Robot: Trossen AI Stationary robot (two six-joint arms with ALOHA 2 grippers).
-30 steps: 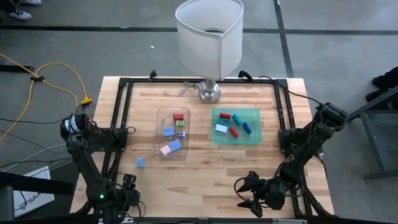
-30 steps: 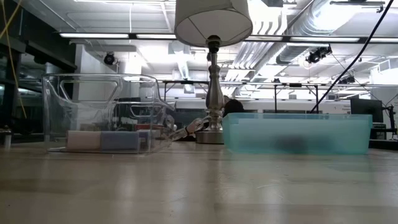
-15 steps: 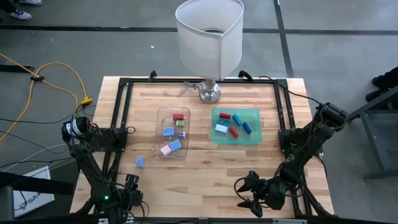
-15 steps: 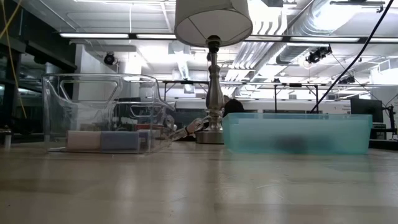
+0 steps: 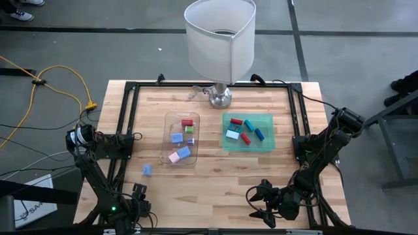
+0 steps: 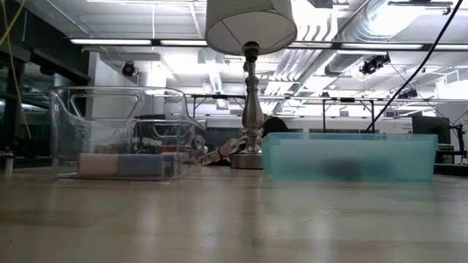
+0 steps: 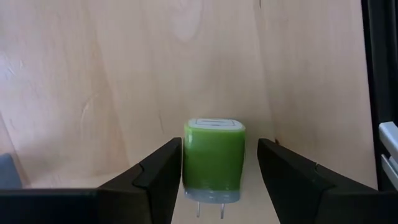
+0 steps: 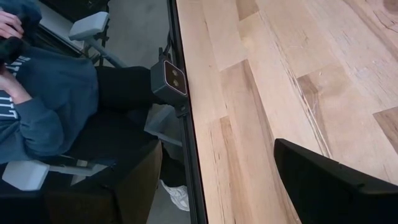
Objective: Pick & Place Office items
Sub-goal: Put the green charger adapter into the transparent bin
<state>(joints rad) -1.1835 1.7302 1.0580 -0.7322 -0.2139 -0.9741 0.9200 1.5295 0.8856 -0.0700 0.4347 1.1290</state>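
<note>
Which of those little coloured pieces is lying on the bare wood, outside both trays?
The small pale blue piece, alone on the table just beside the clear tray. The other pieces on the table sit inside that tray or the green tray.

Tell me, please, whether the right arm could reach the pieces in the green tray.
Probably yes: the right claw waits open at the near edge, only bare table lies between, and the pieces lie uncovered in the green tray.

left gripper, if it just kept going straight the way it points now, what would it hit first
The green plug-in charger, which already sits between the left gripper's open fingers; whether they touch it I cannot tell. Past it, only bare wooden table shows.
</note>
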